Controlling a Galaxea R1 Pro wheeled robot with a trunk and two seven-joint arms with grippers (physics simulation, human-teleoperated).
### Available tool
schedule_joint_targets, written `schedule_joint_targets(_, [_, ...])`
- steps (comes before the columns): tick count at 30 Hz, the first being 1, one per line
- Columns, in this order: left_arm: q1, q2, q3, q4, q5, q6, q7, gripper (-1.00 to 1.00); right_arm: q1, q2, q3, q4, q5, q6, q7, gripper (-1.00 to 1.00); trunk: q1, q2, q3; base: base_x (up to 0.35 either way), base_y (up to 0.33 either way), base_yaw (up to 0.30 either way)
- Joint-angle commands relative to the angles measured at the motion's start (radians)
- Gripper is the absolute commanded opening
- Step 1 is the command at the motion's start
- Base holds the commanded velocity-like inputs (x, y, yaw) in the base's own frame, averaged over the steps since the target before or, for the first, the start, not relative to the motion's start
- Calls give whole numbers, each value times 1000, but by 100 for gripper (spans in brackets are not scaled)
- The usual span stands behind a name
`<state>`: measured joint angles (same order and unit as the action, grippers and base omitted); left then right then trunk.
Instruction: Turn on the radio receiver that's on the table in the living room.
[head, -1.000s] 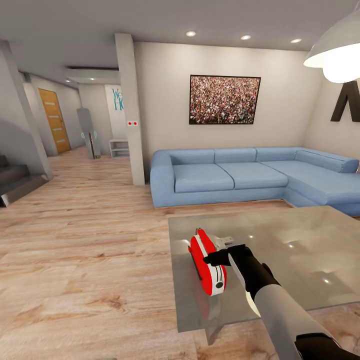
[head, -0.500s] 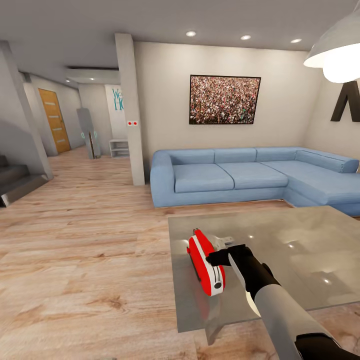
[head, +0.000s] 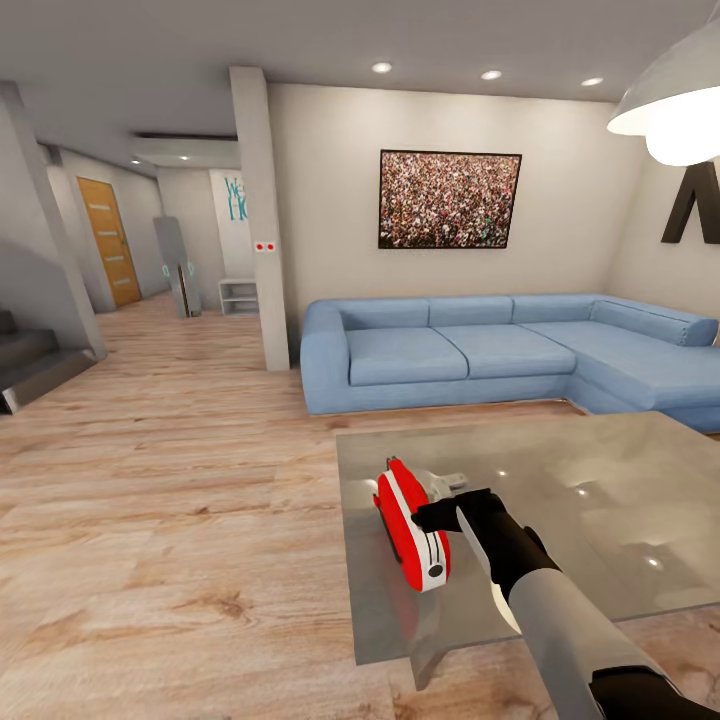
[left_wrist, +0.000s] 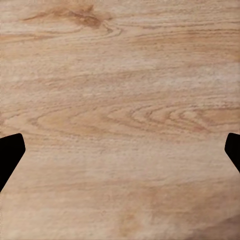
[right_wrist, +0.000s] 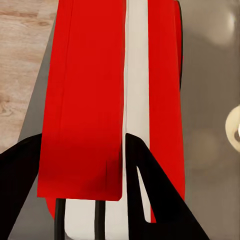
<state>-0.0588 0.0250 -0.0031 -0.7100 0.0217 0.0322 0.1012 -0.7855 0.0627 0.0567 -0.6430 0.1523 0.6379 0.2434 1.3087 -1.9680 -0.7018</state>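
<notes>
The red radio receiver (head: 408, 520) with white edge trim lies on the near left part of the glossy grey table (head: 600, 470), its dark dial facing the table's front edge. My right gripper (head: 428, 518) reaches it from the right side. In the right wrist view the radio receiver (right_wrist: 90, 90) is seen close up, and the right gripper (right_wrist: 82, 145) has its two black fingers (right_wrist: 20, 190) closed against a red section of the body. My left gripper (left_wrist: 120, 150) hangs open above bare wood floor.
A small pale object (head: 447, 482) lies on the table just to the right of the radio. The blue L-shaped sofa (head: 480, 350) stands beyond the table under the crowd picture (head: 449, 199). A white pendant lamp (head: 675, 100) hangs at upper right. A pillar (head: 262, 220) and stairs (head: 30, 360) stand at left.
The radio and my right gripper have stayed almost still.
</notes>
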Motion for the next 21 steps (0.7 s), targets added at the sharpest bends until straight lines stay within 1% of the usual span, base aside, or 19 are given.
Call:
schedule_joint_targets(1, [0, 1, 0, 0, 0, 0, 0, 100, 0, 0, 0, 0, 0, 0, 0, -100, 0, 0, 0, 0, 0, 0])
schedule_joint_targets(13, [0, 0, 0, 1, 0, 0, 0, 100, 0, 0, 0, 0, 0, 0, 0, -100, 0, 0, 0, 0, 0, 0])
schedule_joint_targets(21, [0, 2, 0, 1, 0, 0, 0, 100, 0, -1, 0, 0, 0, 0, 0, -100, -31, 56, 25, 0, 0, 0])
